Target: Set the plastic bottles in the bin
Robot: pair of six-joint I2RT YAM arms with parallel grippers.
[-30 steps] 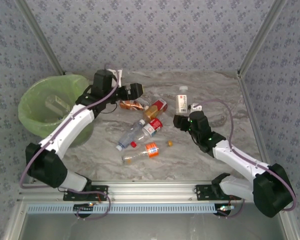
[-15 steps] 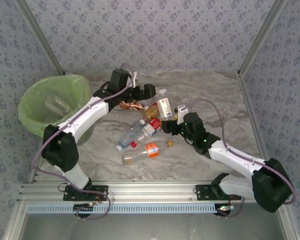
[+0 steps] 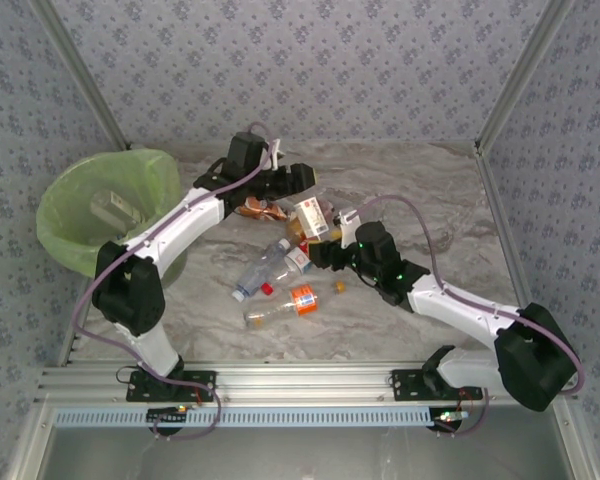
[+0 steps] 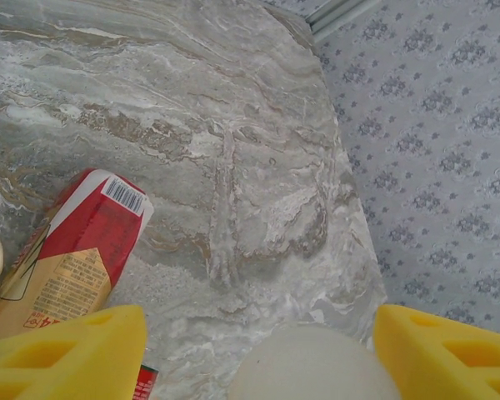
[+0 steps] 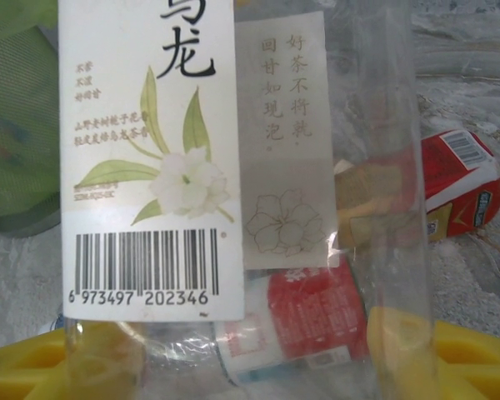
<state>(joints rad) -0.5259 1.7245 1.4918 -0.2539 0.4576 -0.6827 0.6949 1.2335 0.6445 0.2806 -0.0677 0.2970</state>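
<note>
Left arm extended toward upper centre, left gripper (image 4: 258, 333) spread astride white rounded object (image 4: 312, 371). Right arm bent mid-frame, right gripper (image 5: 250, 358) clamped on clear bottle (image 5: 233, 167).

bright, soft and even, lit from overhead. only faint, diffuse shadows on the marble table (image 3: 450, 180). sharp on the printed label of the clear bottle (image 5: 317, 208) up close, with pale glare across its plastic. softly out of focus along the bottom edge of the left wrist view.
</note>
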